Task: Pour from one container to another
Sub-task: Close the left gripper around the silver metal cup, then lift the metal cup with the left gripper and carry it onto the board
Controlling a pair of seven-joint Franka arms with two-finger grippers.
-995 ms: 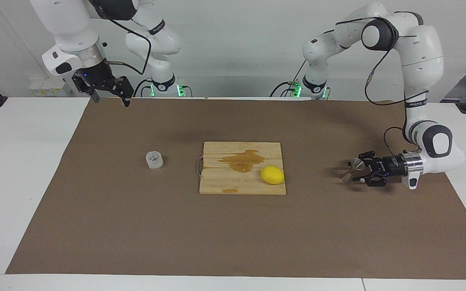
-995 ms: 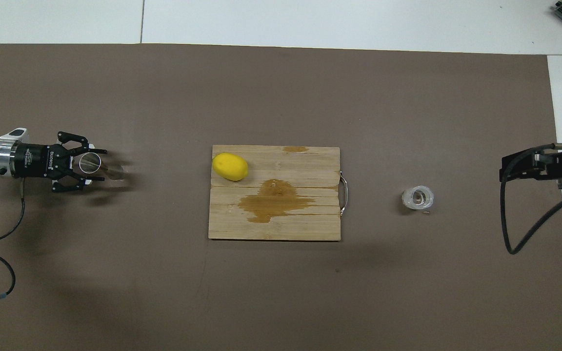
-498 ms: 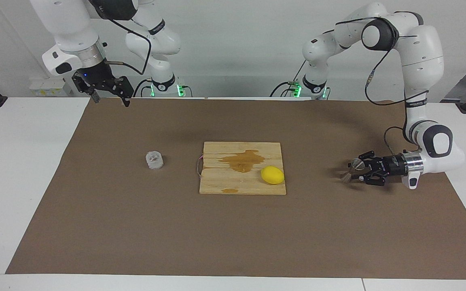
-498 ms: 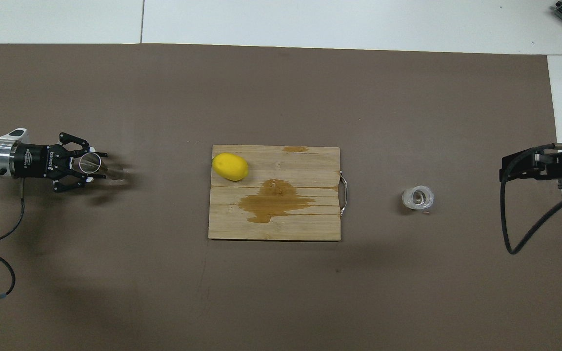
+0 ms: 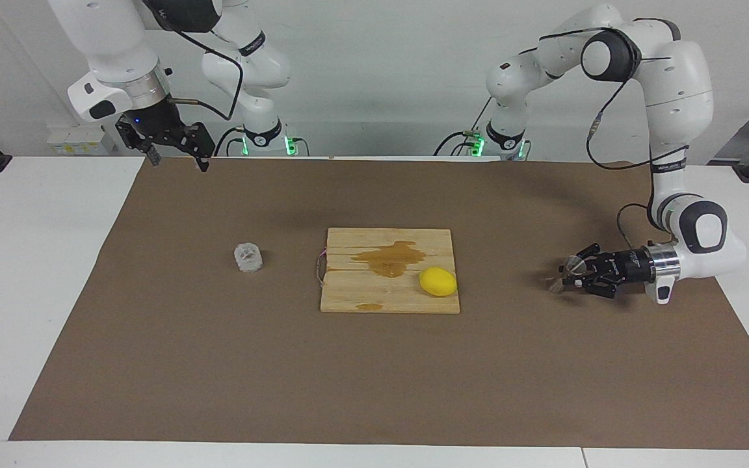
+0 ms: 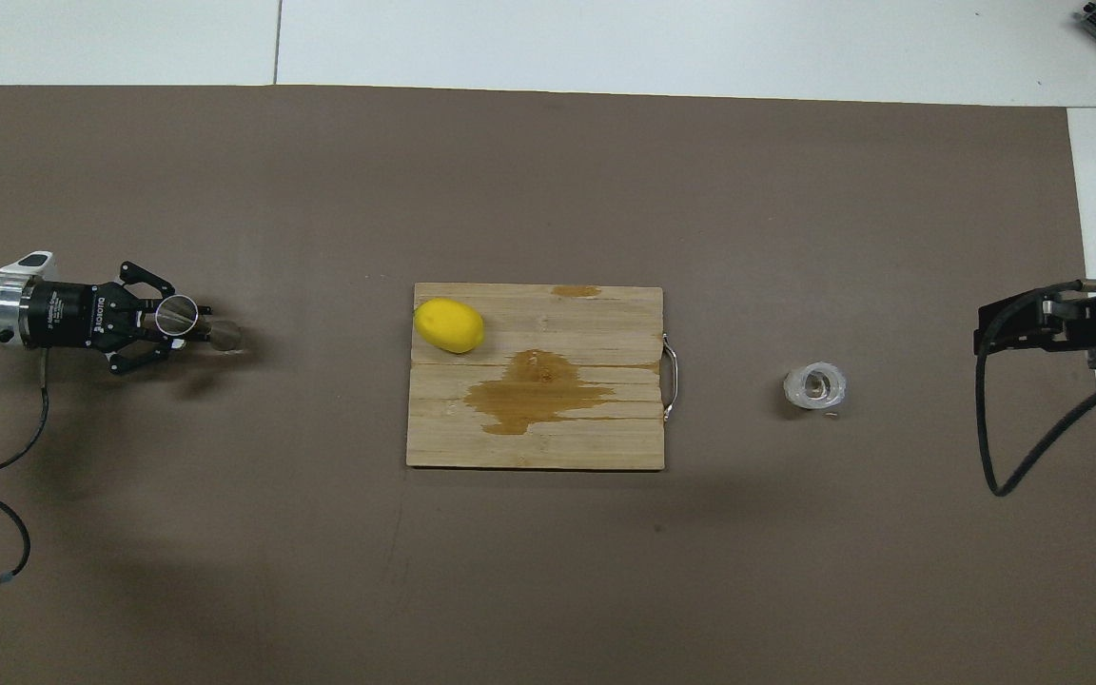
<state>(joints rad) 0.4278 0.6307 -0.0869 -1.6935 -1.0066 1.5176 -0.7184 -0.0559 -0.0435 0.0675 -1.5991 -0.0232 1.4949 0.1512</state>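
The right gripper (image 5: 175,158) is hanging high over the brown mat's (image 5: 218,364) corner by its own base, with its fingers spread wide and holding nothing; in the overhead view it is cut off by the edge, so only dark links and a cable are showing there. The left gripper (image 5: 569,275) is lying low over the mat at the left arm's end, and its fingers are closing around the narrow waist of the steel jigger (image 5: 564,273) (the fingertips themselves are hard to make out against the metal). The jigger is showing as two shiny cones joined in an hourglass shape, standing upright with its round mouth facing up.

The glass tumbler (image 5: 248,257) is standing upright on the mat toward the right arm's end, well apart from both grippers; it is squat, clear and frosty, with a faceted wall. Between the two containers a wooden cutting board (image 5: 348,286) is lying, carrying a dark wet stain (image 5: 389,256) and a smooth yellow lemon (image 5: 438,281)
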